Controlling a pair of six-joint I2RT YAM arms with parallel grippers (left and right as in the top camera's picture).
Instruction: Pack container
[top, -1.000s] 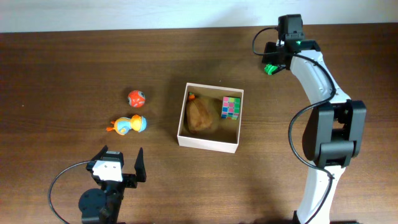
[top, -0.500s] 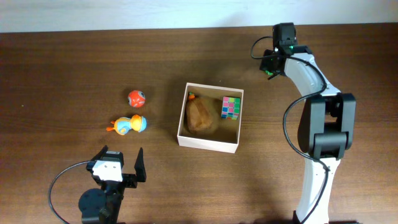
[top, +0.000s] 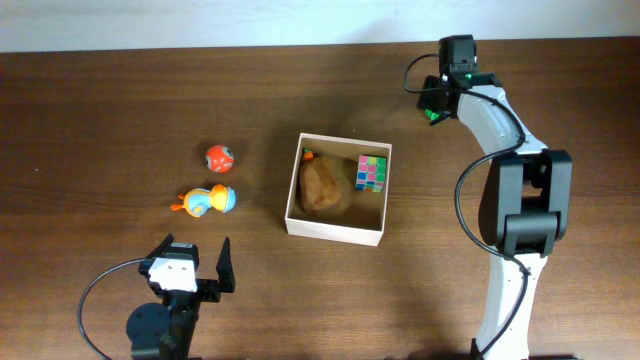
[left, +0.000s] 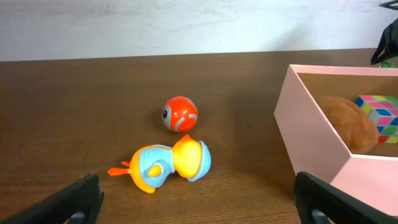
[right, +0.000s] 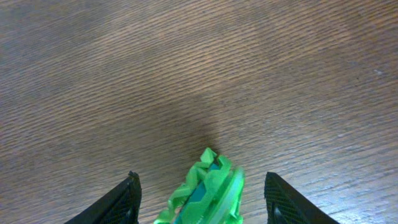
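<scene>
The container (top: 333, 231) is a square white-walled box at mid-table; its near wall (left: 311, 134) shows at the right of the left wrist view. Inside it lie a brown plush (top: 323, 185) and a coloured cube (top: 372, 172). To its left, a red ball (top: 219, 158) and an orange-and-blue duck (top: 205, 201) rest on the table. My left gripper (top: 192, 252) stands wide open near the front edge, with the duck (left: 168, 165) just ahead of it. Far back on the right, my right gripper (top: 437, 100) is part open at a green toy (right: 208, 190), tilted on edge between the fingers.
The table is dark brown wood, with a pale wall along its far edge. A small orange piece (top: 309, 155) sits in the container's back left corner. The right arm's base (top: 530, 215) stands right of the container.
The right arm swung its elbow to the left, and its wrist shifted slightly, within the first half second, then held still. The green toy stayed at the gripper. The left arm has not moved.
</scene>
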